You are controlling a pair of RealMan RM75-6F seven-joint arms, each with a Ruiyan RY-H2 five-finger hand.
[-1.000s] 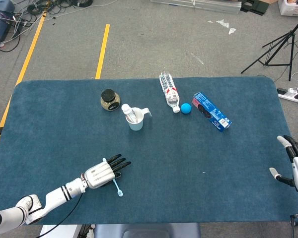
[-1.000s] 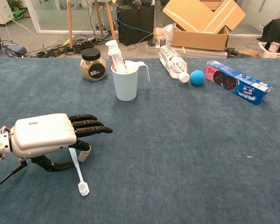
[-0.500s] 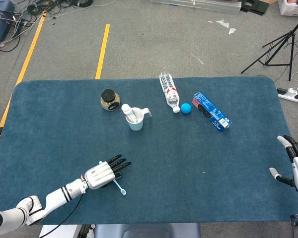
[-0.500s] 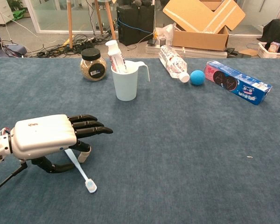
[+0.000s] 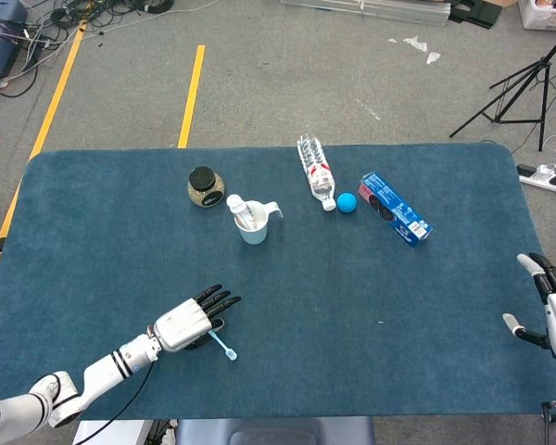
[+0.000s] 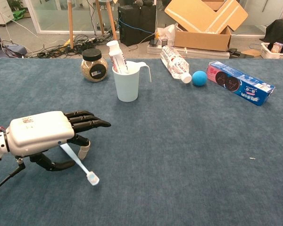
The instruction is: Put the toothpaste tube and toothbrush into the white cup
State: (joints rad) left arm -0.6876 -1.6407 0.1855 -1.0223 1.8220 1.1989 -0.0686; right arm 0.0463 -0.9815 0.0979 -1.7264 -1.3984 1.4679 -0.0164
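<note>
The left hand (image 6: 42, 134) is over the thin light-blue plastic toothbrush (image 6: 78, 163) at its handle end, bristle head resting on the table. A shallow hold may let it swing or slip before reaching the white plastic cup (image 6: 127, 81) far ahead, where the white toothpaste tube (image 6: 117, 55) already stands. The right hand (image 5: 554, 311) rests spread, empty.

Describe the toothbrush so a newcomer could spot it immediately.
Start at the blue table, near edge on the robot's left side, where the left hand sits. The toothbrush is the thin pale-blue stick slanting out from under its fingers, bristle head pointing toward the near edge, the only object there.
</note>
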